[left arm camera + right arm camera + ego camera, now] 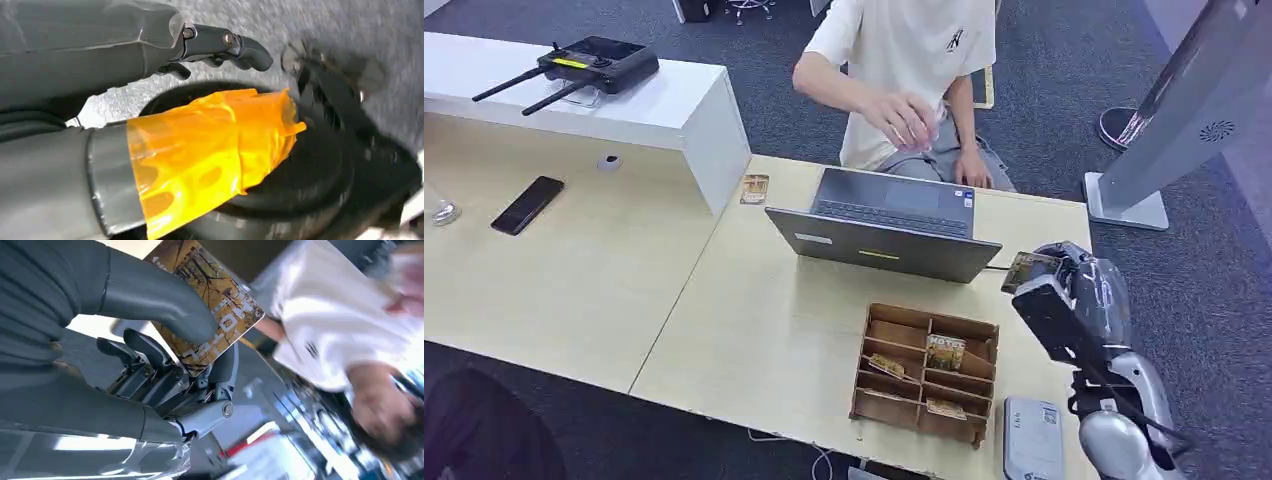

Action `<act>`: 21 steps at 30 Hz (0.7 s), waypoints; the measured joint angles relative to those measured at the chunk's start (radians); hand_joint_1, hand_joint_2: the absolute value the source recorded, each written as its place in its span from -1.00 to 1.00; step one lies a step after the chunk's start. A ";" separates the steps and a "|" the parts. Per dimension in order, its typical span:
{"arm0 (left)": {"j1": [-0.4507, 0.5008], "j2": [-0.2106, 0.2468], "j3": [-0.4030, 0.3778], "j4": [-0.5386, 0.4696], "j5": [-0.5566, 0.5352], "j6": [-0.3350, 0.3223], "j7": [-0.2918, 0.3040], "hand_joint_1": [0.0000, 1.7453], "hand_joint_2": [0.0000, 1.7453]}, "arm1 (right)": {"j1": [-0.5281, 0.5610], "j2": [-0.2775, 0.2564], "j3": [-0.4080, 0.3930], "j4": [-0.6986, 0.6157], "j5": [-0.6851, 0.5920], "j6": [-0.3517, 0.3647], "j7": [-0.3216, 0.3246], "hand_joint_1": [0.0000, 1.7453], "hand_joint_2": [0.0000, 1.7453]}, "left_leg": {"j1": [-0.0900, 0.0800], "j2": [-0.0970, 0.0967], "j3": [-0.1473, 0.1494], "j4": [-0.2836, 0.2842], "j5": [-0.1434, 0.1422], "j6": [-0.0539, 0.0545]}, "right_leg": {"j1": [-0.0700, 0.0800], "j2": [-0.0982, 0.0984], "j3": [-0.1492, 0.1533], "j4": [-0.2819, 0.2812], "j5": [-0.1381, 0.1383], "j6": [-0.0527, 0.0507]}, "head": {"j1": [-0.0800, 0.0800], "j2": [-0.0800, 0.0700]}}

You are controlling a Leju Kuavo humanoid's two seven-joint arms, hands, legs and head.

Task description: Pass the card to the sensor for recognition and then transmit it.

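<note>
right hand (1064, 275): gripping the card (1028, 270), thumb (165, 305) pressing its face against the fingers (150, 352)
card: sitting in the right hand, raised just beside the laptop (886, 225) edge, facing the person (914, 80)
writing: card in the hand is showing "HOT.." letters; card standing in the wooden box (924, 372) is reading "HOTEL"
right arm: reaching up and forward past the box
left hand (150, 115): hanging low, holding nothing, fingers (235, 47) loosely curled, thumb wearing orange tape
</note>
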 joint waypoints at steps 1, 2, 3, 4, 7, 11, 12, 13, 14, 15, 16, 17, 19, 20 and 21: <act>0.001 0.005 -0.007 0.000 -0.005 -0.021 -0.003 -1.00 -1.00 | -0.003 0.017 -0.004 -0.006 0.006 -0.019 -0.007 1.00 1.00 | 0.000 0.000 0.000 0.000 0.000 0.000 | 0.000 0.000 0.000 0.000 0.000 0.000 | 0.000 0.000; 0.001 0.010 -0.013 0.000 -0.008 -0.032 -0.006 -1.00 -1.00 | -0.005 0.032 -0.007 -0.011 0.014 -0.029 -0.013 1.00 1.00 | 0.000 0.000 0.000 0.000 0.000 0.000 | 0.000 0.000 0.000 0.000 0.000 0.000 | 0.000 0.000; 0.002 0.013 -0.023 0.000 -0.018 -0.034 -0.018 -1.00 -1.00 | -0.005 0.050 -0.011 -0.019 0.024 -0.050 -0.029 1.00 1.00 | 0.000 0.000 0.000 0.000 0.000 0.000 | 0.000 0.000 0.000 0.000 0.000 0.000 | 0.001 0.000; 0.003 0.016 -0.030 0.000 -0.025 -0.035 -0.024 -1.00 -1.00 | -0.006 0.063 -0.017 -0.026 0.031 -0.071 -0.041 1.00 1.00 | 0.000 -0.001 0.000 0.000 0.000 0.000 | 0.000 -0.001 0.000 0.000 0.000 0.000 | 0.000 0.000; 0.005 0.017 -0.045 0.000 -0.036 -0.032 -0.036 -1.00 -1.00 | -0.011 0.095 -0.026 -0.044 0.031 -0.099 -0.060 1.00 1.00 | 0.000 0.000 0.000 0.000 0.000 0.000 | 0.000 0.000 0.000 0.000 0.000 0.000 | 0.000 0.000; 0.007 0.018 -0.054 0.000 -0.050 -0.031 -0.046 -1.00 -1.00 | -0.014 0.124 -0.036 -0.049 0.012 -0.111 -0.102 1.00 1.00 | 0.000 0.000 0.000 0.000 0.000 0.000 | 0.000 0.000 0.000 0.000 0.000 0.000 | 0.000 0.000; 0.007 0.019 -0.056 0.000 -0.053 -0.031 -0.048 -1.00 -1.00 | -0.018 0.131 -0.036 -0.049 0.008 -0.110 -0.103 1.00 1.00 | 0.000 0.000 0.000 0.000 0.000 0.000 | 0.000 0.000 0.000 0.000 0.000 0.000 | 0.000 0.000; 0.007 0.020 -0.058 0.000 -0.056 -0.031 -0.049 -1.00 -1.00 | -0.023 0.138 -0.036 -0.049 0.001 -0.103 -0.103 1.00 1.00 | 0.000 0.000 0.000 0.000 0.000 0.000 | 0.000 0.000 0.000 0.000 0.000 0.000 | 0.001 0.000; 0.007 0.020 -0.059 0.000 -0.061 -0.028 -0.050 -1.00 -1.00 | -0.029 0.145 -0.035 -0.049 -0.008 -0.091 -0.102 1.00 1.00 | 0.000 0.000 -0.001 0.000 0.000 0.000 | 0.000 0.000 0.000 0.000 0.000 0.000 | 0.000 0.000; 0.007 0.021 -0.060 0.000 -0.065 -0.026 -0.050 -1.00 -1.00 | -0.036 0.151 -0.035 -0.047 -0.016 -0.080 -0.103 1.00 1.00 | 0.000 0.000 0.000 0.000 0.000 0.000 | 0.000 0.000 0.000 0.000 0.000 0.000 | 0.000 0.000; 0.007 0.022 -0.063 0.000 -0.073 -0.026 -0.052 -1.00 -1.00 | -0.047 0.160 -0.034 -0.042 -0.027 -0.068 -0.105 1.00 1.00 | 0.000 0.000 -0.001 0.000 0.000 0.000 | 0.000 0.000 0.000 0.000 0.000 0.000 | 0.000 0.000; 0.007 0.024 -0.066 0.000 -0.078 -0.029 -0.053 -1.00 -1.00 | -0.061 0.168 -0.031 -0.033 -0.035 -0.059 -0.108 1.00 1.00 | 0.000 0.000 0.000 0.000 0.000 0.000 | 0.000 0.000 0.000 0.000 0.000 0.000 | 0.001 0.000; 0.006 0.026 -0.070 0.000 -0.088 -0.032 -0.053 -1.00 -1.00 | -0.094 0.182 -0.026 -0.008 -0.056 -0.042 -0.116 1.00 1.00 | 0.000 0.000 0.000 0.000 0.000 0.000 | 0.000 0.000 0.000 0.000 0.000 0.000 | 0.001 0.000; 0.006 0.026 -0.072 0.000 -0.094 -0.030 -0.053 -1.00 -1.00 | -0.112 0.191 -0.022 0.012 -0.066 -0.033 -0.117 1.00 1.00 | 0.000 0.000 0.000 0.000 0.000 0.000 | 0.000 0.000 0.000 0.000 0.000 0.000 | 0.000 0.000; 0.006 0.027 -0.073 0.000 -0.098 -0.029 -0.053 -1.00 -1.00 | -0.132 0.199 -0.019 0.037 -0.075 -0.025 -0.118 1.00 1.00 | 0.000 0.000 0.000 0.000 0.001 0.000 | 0.000 0.000 0.000 0.001 0.000 0.000 | 0.000 0.000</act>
